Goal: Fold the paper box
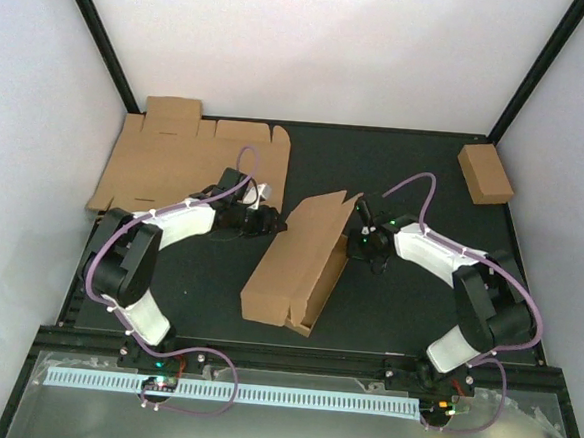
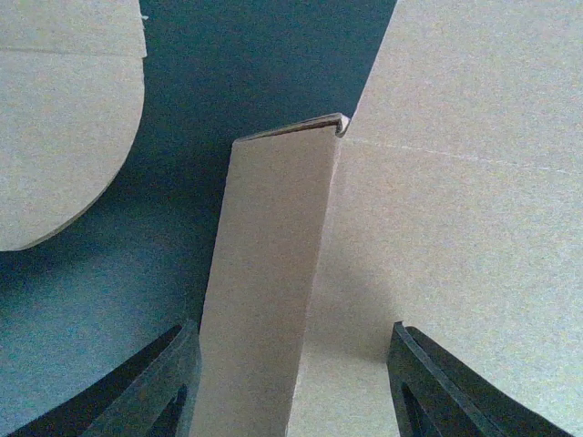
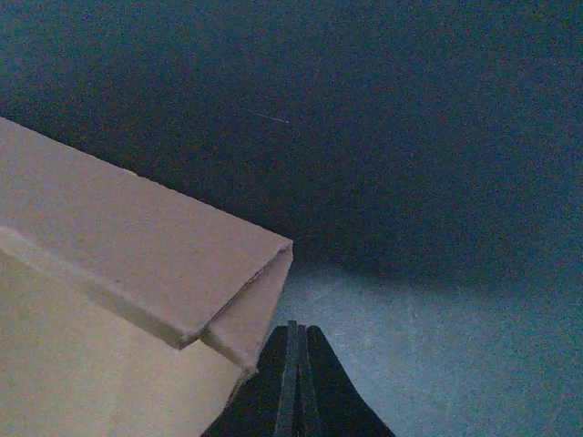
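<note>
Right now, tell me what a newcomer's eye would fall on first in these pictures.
The half-folded paper box in the middle of the dark table draws the eye first. The left gripper stands open over a folded edge of the box, the right gripper shut beside a wall corner. A flat cardboard sheet lies back left, a small closed box back right.

No text, label, brand, number or sign can be read in any of the views. The plain brown corrugated cardboard mailer box (image 1: 294,264) at the middle of the dark counter (image 1: 405,317) shows only bare board. The same is true of the small closed brown cardboard box (image 1: 486,174) and the flat brown die-cut cardboard sheet (image 1: 191,162).
</note>
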